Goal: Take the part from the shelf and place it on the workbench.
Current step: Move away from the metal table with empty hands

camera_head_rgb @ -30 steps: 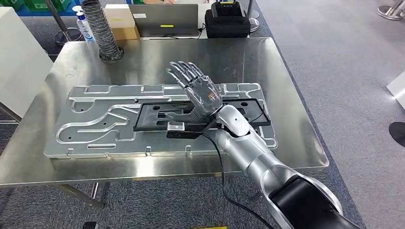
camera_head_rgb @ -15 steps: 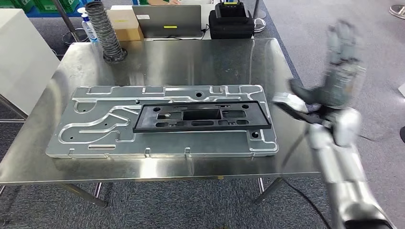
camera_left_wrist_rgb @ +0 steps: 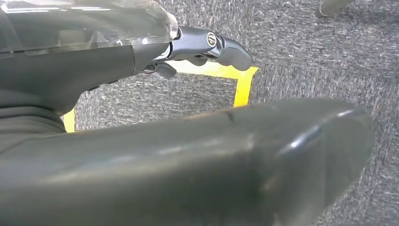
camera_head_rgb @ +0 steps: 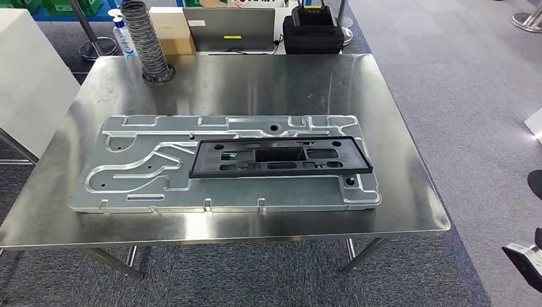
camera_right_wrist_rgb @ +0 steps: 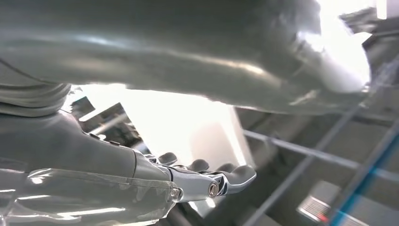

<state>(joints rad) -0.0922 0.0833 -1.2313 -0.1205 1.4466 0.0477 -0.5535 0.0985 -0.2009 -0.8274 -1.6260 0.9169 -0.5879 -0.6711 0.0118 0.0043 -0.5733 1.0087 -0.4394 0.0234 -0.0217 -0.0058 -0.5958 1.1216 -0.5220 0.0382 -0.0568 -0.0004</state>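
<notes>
One black part flat on workbench

On the worktop: plate across the middle, with the part lying on its 3 o'clock half. At 11 o'clock, hose upright. Beyond the far edge, bottle, box, laptop, case.
</notes>
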